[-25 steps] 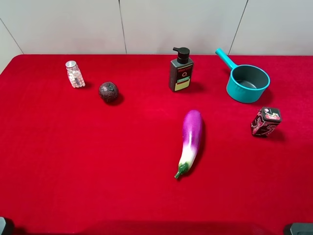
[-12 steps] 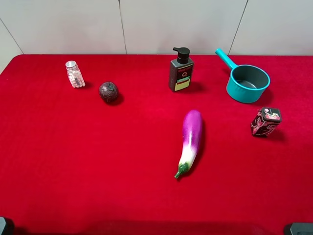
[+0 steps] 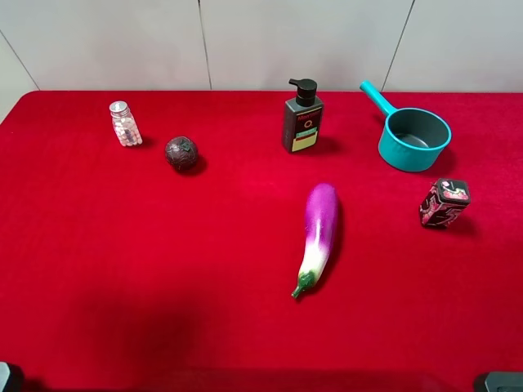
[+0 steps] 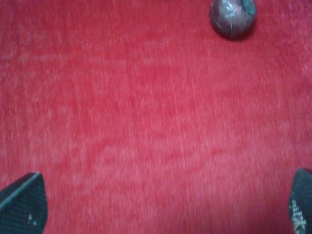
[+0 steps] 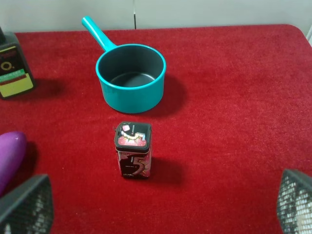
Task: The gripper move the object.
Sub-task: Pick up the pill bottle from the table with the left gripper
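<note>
The small clear bottle (image 3: 125, 124) with white pellets and a silver cap stands upright at the table's far left. It does not show in either wrist view. My left gripper (image 4: 161, 204) is open and empty over bare red cloth, with its black fingertips (image 4: 22, 202) wide apart and a dark ball (image 4: 232, 17) ahead of it. My right gripper (image 5: 161, 204) is open and empty, facing the red-black tin (image 5: 133, 156). In the high view only dark corners of the arms show at the bottom edge.
A dark ball (image 3: 181, 153) lies just right of the bottle. A dark pump bottle (image 3: 302, 118), a teal saucepan (image 3: 414, 139), a red-black tin (image 3: 444, 202) and a purple eggplant (image 3: 319, 233) stand on the red cloth (image 3: 163, 269).
A faint shadow has spread over the lower left of the cloth in the high view. No object has moved.
</note>
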